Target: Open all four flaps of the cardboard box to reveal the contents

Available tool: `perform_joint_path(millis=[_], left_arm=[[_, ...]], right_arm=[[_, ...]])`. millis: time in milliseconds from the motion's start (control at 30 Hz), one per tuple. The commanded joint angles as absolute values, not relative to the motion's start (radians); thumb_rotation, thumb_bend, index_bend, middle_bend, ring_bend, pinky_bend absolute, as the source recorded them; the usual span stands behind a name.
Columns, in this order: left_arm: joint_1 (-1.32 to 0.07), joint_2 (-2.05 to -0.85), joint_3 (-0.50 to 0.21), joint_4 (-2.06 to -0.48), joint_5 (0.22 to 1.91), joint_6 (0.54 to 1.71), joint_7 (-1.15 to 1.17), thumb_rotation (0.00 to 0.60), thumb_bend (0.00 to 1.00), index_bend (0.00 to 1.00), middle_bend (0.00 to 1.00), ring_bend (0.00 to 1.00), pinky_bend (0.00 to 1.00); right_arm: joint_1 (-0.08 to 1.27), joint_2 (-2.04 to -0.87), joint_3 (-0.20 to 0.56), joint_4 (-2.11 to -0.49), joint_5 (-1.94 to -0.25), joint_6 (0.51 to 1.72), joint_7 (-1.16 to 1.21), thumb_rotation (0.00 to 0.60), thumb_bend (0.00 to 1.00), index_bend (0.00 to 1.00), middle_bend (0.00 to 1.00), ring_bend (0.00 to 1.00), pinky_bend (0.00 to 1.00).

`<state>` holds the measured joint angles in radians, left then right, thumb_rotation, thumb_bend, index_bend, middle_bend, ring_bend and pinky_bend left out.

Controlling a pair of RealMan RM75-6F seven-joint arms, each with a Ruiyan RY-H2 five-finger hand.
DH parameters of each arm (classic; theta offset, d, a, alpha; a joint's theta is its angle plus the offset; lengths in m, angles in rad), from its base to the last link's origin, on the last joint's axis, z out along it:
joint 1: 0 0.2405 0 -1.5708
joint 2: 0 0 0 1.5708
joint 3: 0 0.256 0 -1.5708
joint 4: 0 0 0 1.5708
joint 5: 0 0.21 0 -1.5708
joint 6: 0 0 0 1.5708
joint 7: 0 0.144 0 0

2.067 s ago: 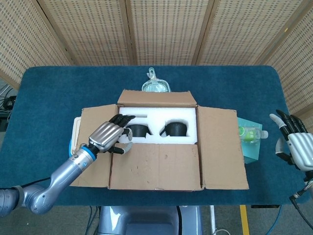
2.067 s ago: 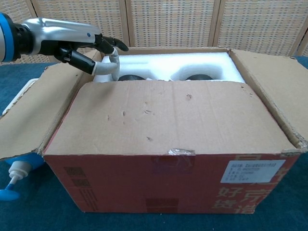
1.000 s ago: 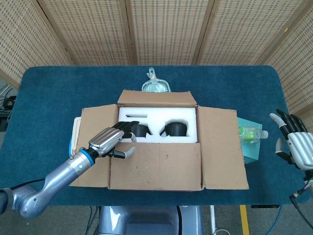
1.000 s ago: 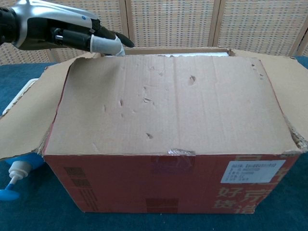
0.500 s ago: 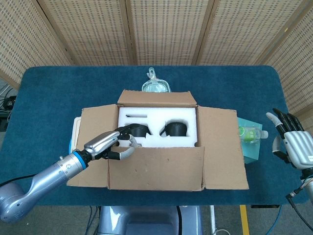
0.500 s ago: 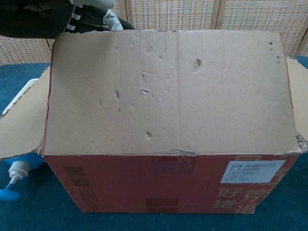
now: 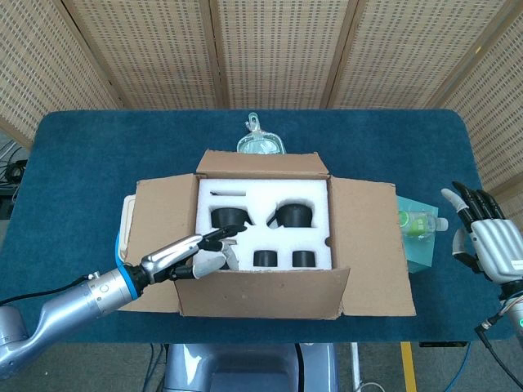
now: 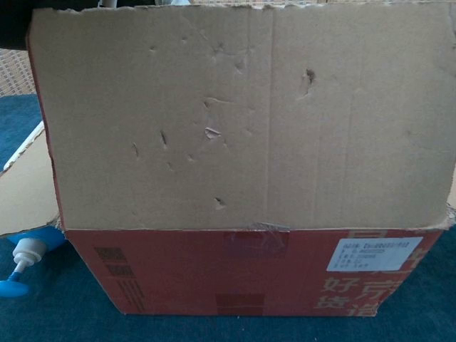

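Fingers [image 7: 214, 238] of our left hand [image 7: 186, 256] lie stretched along the inner face of the near flap [image 7: 261, 291] at its left end, pressing on it rather than wrapped around anything. Our right hand [image 7: 482, 238] hangs well apart at the table's right edge, its fingers spread and holding nothing.

On the blue table [image 7: 73, 163], the cardboard box [image 8: 242, 274] sits mid-table toward the near edge. Its left flap [image 7: 155, 208] and right flap [image 7: 372, 245] lie folded outward, its far flap [image 7: 261, 163] tilts back, and the near flap stands roughly upright, filling the chest view. Inside, a white foam insert [image 7: 263, 200] holds dark round items [image 7: 294, 215] in pockets.

We judge the corrugated flap stiff but light, springy at its crease, and likely to swing back if let go. The best hold looks to be the free top edge, pushed toward us and down past the fold.

Smaller things lie around: a clear bottle [image 7: 260, 140] behind the box, a green-labelled bottle [image 7: 418, 221] at its right, and a blue-and-white pump dispenser [image 8: 21, 263] at its left.
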<state>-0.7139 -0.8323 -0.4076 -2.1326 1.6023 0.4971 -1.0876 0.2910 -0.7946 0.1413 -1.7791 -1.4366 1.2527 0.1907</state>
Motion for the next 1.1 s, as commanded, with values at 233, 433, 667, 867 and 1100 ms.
perform_joint_path(millis=[233, 433, 667, 867, 1100], left_arm=[[-0.827, -0.745, -0.163, -2.032, 2.123, 0.801, -1.64, 0.099, 0.38, 0.43, 0.0, 0.0, 0.0], [-0.916, -0.732, -0.041, -1.923, 2.295, 0.994, -1.856, 0.098, 0.38, 0.43, 0.0, 0.0, 0.0], [-0.981, -0.735, 0.047, -1.873, 2.361, 1.092, -1.938, 0.099, 0.38, 0.43, 0.0, 0.0, 0.0], [-1.034, -0.751, 0.118, -1.85, 2.385, 1.144, -1.981, 0.097, 0.38, 0.43, 0.0, 0.0, 0.0], [-1.074, -0.762, 0.18, -1.842, 2.391, 1.193, -1.97, 0.097, 0.38, 0.43, 0.0, 0.0, 0.0]], right_arm=[[0.29, -0.792, 0.143, -1.788, -1.43, 1.254, 0.179, 0.6, 0.88, 0.0, 0.0, 0.0, 0.0], [0.288, -0.789, 0.143, -1.791, -1.428, 1.255, 0.176, 0.6, 0.88, 0.0, 0.0, 0.0, 0.0], [0.287, -0.789, 0.143, -1.793, -1.427, 1.256, 0.175, 0.6, 0.88, 0.0, 0.0, 0.0, 0.0], [0.288, -0.79, 0.143, -1.794, -1.426, 1.253, 0.173, 0.6, 0.88, 0.0, 0.0, 0.0, 0.0], [0.289, -0.79, 0.144, -1.795, -1.423, 1.251, 0.169, 0.6, 0.88, 0.0, 0.0, 0.0, 0.0]])
